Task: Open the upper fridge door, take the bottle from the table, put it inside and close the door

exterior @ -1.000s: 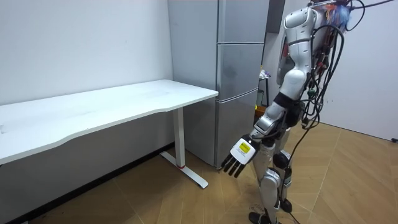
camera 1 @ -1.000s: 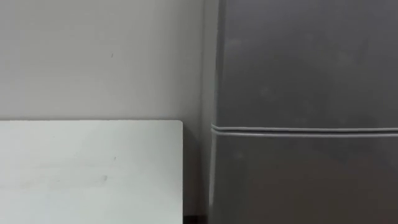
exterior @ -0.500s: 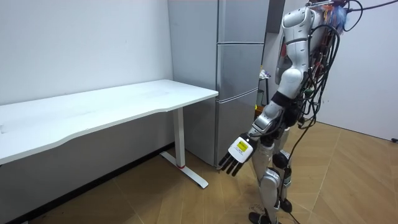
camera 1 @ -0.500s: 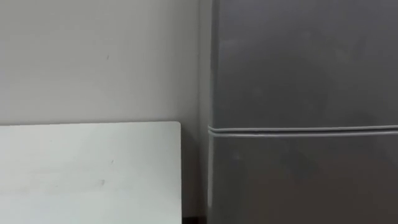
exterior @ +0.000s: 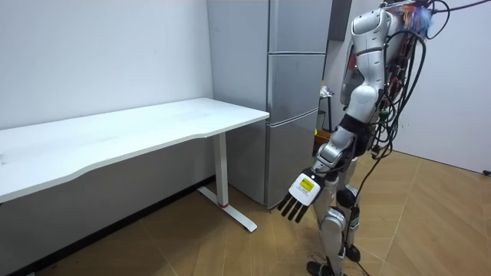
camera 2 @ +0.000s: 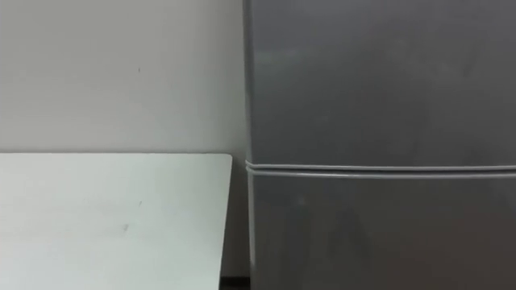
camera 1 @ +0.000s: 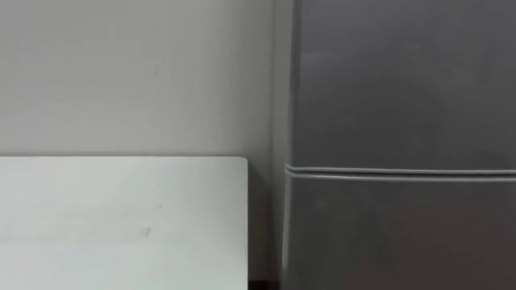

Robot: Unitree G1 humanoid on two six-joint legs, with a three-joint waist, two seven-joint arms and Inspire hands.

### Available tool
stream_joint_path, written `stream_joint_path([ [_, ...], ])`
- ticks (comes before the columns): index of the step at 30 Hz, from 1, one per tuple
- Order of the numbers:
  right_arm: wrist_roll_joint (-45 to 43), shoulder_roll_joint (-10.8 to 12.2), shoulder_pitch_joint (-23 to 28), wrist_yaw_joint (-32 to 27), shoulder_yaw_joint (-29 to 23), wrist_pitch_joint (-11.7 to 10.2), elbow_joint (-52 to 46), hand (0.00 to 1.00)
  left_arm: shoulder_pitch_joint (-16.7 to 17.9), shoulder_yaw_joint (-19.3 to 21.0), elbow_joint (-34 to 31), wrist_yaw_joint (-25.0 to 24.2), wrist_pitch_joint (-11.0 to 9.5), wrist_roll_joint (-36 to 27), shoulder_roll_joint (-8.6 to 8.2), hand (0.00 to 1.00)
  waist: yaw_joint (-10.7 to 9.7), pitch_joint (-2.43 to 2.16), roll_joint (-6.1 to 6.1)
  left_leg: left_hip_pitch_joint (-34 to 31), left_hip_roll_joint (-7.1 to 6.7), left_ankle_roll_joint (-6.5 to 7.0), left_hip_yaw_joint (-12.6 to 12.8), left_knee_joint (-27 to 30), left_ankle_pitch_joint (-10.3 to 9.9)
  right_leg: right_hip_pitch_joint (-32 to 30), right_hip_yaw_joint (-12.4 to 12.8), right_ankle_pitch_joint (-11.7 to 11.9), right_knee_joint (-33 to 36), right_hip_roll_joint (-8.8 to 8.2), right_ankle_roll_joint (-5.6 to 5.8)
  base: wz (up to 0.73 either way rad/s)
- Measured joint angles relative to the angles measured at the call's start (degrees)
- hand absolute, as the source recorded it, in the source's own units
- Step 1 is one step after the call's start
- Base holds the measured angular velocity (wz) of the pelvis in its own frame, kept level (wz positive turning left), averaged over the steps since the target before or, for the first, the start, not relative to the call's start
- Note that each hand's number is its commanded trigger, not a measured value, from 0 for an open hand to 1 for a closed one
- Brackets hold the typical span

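Room view: robot stands facing the fridge [exterior: 295, 92], all three doors shut (upper, middle and lower), just right of the white tabletop [exterior: 153, 126]. Left hand [exterior: 302, 190] hangs low, fingers [exterior: 288, 210] straight, slightly spread, empty. Where the bottle is: cannot tell.

Bare office-like room; white desk [exterior: 153, 126], grey fridge [exterior: 295, 84]

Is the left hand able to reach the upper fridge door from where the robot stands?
Probably yes. The left hand hangs low with straight fingers, holding nothing, and the robot stands close to the fridge. Nothing stands between them; the arm must rise. The upper door is shut.
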Motion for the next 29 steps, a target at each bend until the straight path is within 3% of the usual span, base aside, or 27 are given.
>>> stream_joint_path([
  [9, -1.86, 0.67, -2.27, 8.96, 4.03, 1.32, 0.87, 0.00, -1.08, -0.06, 0.38, 0.11, -0.06, -0.61, -0.48, 0.00, 0.25, 0.16, 0.49, -0.38, 0.01, -0.04, -0.51, 0.04, -0.12, 0.32, -0.45, 0.00, 0.03, 0.02, 0.00, 0.03],
  [29, -1.80, 1.04, -2.51, 17.04, 4.01, 1.90, 3.52, 0.00, -1.92, -1.16, 1.90, 0.33, -0.90, -0.61, -0.38, 0.00, -0.17, 0.14, 0.46, -0.54, -0.20, -0.05, -1.51, 0.18, -0.17, 0.78, -1.63, 0.01, 0.02, -0.04, 0.00, 0.02],
])
